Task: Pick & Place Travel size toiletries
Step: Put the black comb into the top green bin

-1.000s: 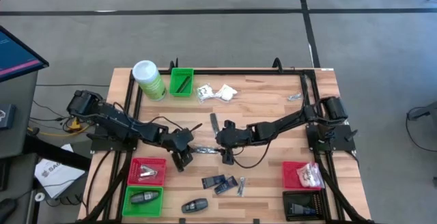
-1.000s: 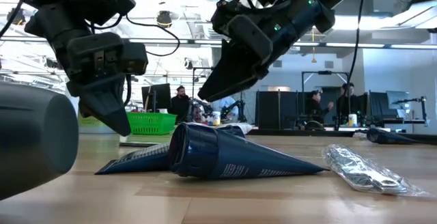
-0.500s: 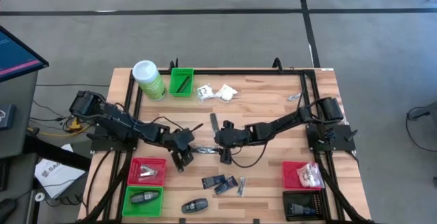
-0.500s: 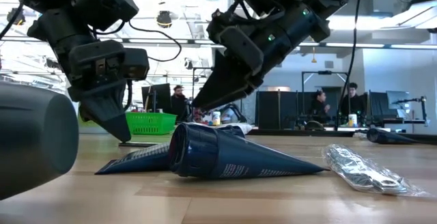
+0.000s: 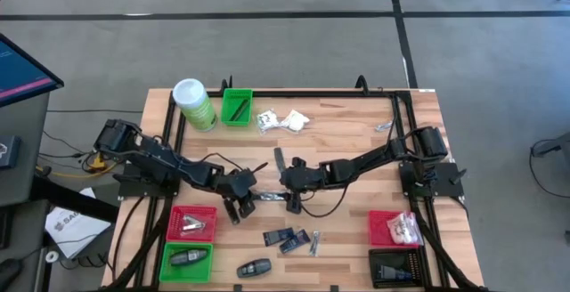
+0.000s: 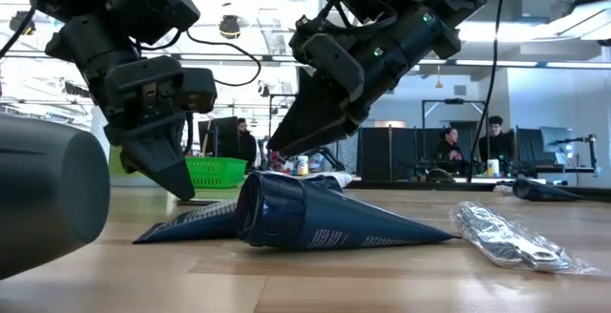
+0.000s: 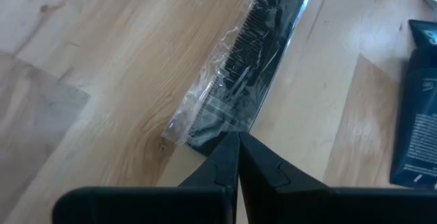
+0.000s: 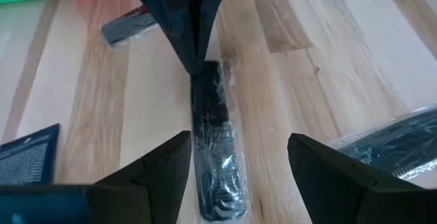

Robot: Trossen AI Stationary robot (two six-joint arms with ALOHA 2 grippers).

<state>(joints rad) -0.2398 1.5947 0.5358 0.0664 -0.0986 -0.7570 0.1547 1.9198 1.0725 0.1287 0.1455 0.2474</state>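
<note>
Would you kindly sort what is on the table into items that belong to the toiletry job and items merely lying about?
Belongs to the job:
- wrapped black comb, between both grippers
- white sachets
- dark blue packets
- black oval piece
- left gripper, jaws shut
- right gripper, jaws open

Lying about:
- green canister
- green bin
- red bin

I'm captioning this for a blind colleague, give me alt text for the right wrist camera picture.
A black comb in a clear wrapper lies lengthwise on the pale wooden table, framed between the open fingers of the right tool. The shut left tool points down at the comb's far end. A dark blue packet lies to one side, with red and green bins at the far edge.
</note>
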